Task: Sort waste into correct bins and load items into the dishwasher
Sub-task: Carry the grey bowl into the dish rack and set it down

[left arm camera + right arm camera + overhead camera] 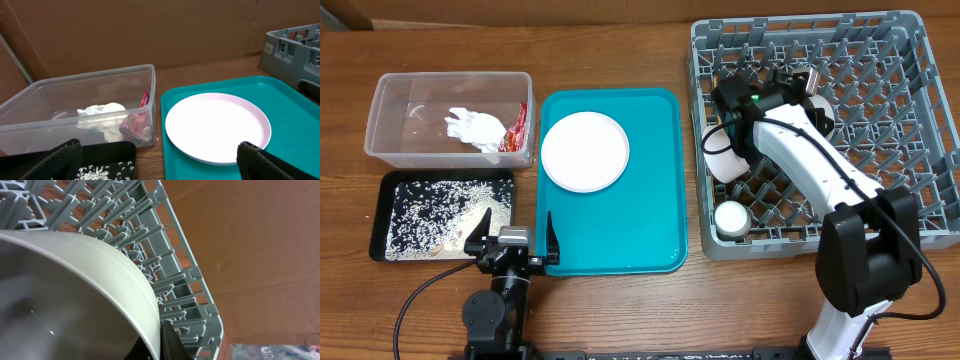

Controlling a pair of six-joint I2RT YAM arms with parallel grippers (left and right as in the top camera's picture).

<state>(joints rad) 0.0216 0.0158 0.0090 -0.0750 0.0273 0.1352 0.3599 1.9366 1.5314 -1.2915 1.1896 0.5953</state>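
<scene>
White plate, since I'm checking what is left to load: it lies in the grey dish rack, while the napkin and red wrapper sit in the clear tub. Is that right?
Not quite. The white plate lies on the teal tray, not in the grey dish rack, as the overhead view shows. The napkin and red wrapper do sit in the clear tub.

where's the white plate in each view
Overhead: white plate on the teal tray, upper left part.
Left wrist: lower centre-right, on that tray.
Right wrist: not in it; the white curve there is a bowl.
Shared landmark: the grey dish rack, in all three.
</scene>
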